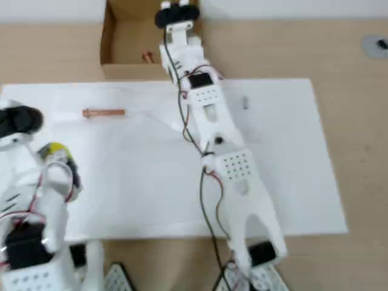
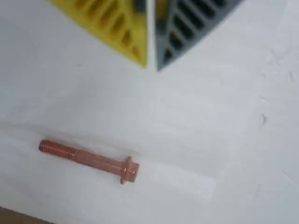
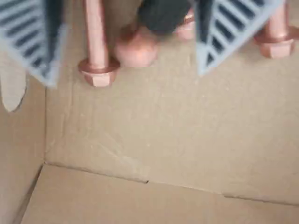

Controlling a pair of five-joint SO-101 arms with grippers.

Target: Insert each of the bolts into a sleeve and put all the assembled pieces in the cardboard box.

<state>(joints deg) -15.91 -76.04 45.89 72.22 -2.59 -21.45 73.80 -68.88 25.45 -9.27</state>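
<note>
Nearest, at the table's (image 1: pixel 364 121) front left: left tool (image 2: pixel 150 65) closed on nothing above the white sheet (image 1: pixel 133 182), one bare bolt (image 1: pixel 104 113) flat on the sheet beyond it, untouched. Farther back, right arm (image 1: pixel 212 121) stretched across the sheet and over the cardboard box's (image 1: pixel 109 42) near wall. Farthest, inside the box, right tool (image 3: pixel 126 74) spread open over copper bolts (image 3: pixel 96 51) on the floor, a black sleeve (image 3: pixel 163 14) among them.

Open sheet (image 1: pixel 133 182) surrounds the bolt (image 1: pixel 104 113); the right arm (image 1: pixel 209 121) spans the way to the cardboard box (image 1: pixel 109 36).
</note>
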